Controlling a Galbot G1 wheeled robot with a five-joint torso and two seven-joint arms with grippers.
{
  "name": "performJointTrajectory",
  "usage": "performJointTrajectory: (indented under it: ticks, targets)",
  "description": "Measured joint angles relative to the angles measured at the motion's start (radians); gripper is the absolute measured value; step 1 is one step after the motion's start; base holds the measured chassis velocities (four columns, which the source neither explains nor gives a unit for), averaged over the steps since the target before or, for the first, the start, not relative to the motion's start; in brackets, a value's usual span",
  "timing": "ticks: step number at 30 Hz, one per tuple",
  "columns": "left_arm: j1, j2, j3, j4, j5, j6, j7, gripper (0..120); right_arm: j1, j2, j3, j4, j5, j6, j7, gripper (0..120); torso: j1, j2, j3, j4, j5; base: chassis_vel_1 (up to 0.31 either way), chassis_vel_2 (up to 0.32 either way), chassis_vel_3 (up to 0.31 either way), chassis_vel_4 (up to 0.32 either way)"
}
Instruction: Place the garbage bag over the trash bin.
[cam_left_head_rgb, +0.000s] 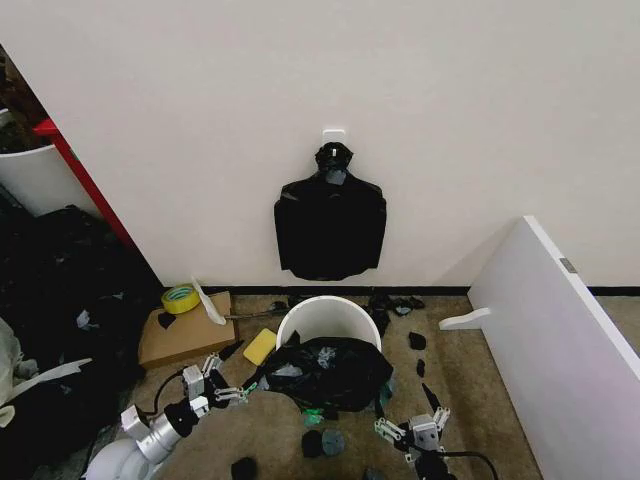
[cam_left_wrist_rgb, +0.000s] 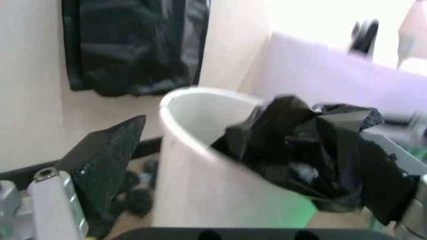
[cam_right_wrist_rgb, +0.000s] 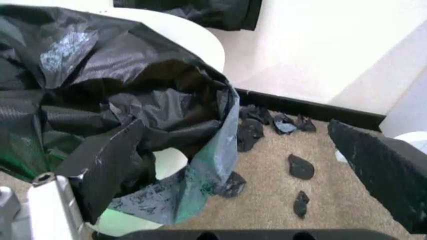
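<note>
While the left gripper (cam_left_head_rgb: 232, 392) sits at the bin's 8 o'clock side, you can read its fingers as spread, tips just beside the edge of the garbage bag (cam_left_head_rgb: 325, 372) but with no plastic clearly between them. The right gripper (cam_left_head_rgb: 410, 428) waits at the bin's 5 o'clock side, low on the carpet side, fingers likewise spread and holding nothing; in the right wrist view one finger (cam_right_wrist_rgb: 107, 167) lies against the hanging bag folds.

Judge the step in hand as the fitting stage: the bag is draped on the near rim of the trash bin (cam_left_head_rgb: 322, 316), but the far rim from about 10 to 2 o'clock stands bare. The next move calls for you to catch the bag's open edge on both sides, spread the mouth, and carry it back over the far rim without dragging the bin.

The bag is thin, glossy black, heavily crumpled, bunched in a loose heap across the near half of the opening, with a skirt hanging down the near wall. The bin is round, white, upright, with a green tint low down. Expect the film to slip and cling.

A bundle of black bags (cam_left_head_rgb: 330, 225) hangs on the wall at 12 o'clock; black scraps (cam_left_head_rgb: 417, 341) litter the carpet.
</note>
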Motion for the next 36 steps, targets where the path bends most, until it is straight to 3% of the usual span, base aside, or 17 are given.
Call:
performJointTrajectory:
  ticks: [3, 8, 14, 19, 28, 36]
  targets:
    - [-0.034, 0.0, 0.011, 0.065, 0.065, -0.023, -0.041, 100, -0.002, -0.001, 0.001, 0.003, -0.002, -0.003, 0.0, 100, 0.0, 0.0, 0.0, -0.0001, -0.0004, 0.0, 0.0, 0.0, 0.0]
    - [-0.038, 0.01, -0.001, 0.067, 0.018, -0.004, -0.024, 100, -0.003, 0.003, 0.0, 0.001, -0.002, -0.003, -0.001, 100, 0.0, 0.0, 0.0, -0.0001, 0.0, 0.0, 0.0, 0.0, 0.0]
    - [-0.039, 0.017, 0.004, 0.06, -0.161, 0.18, 0.173, 100, 0.014, 0.009, -0.013, -0.003, -0.007, -0.006, -0.003, 100, 0.0, 0.0, 0.0, 0.0001, -0.0001, 0.0, 0.0, 0.0, 0.0]
    - [-0.061, 0.005, 0.006, 0.092, -0.191, 0.27, 0.295, 100, 0.02, 0.008, -0.015, -0.004, -0.007, -0.007, -0.007, 100, 0.0, 0.0, 0.0, -0.0001, 0.0, 0.0, 0.0, 0.0, 0.0]
    - [-0.099, -0.023, -0.002, 0.154, -0.084, 0.27, 0.521, 100, 0.027, 0.001, -0.02, -0.008, -0.003, -0.01, -0.028, 100, 0.0, 0.0, 0.0, 0.0, 0.0, 0.0, 0.0, 0.0, 0.0]
    - [-0.145, -0.03, -0.002, 0.138, 0.014, 0.236, 0.596, 100, 0.02, -0.002, -0.019, -0.001, -0.001, -0.011, -0.03, 100, 0.0, 0.0, 0.0, -0.0001, 0.0, 0.0, 0.0, 0.0, 0.0]
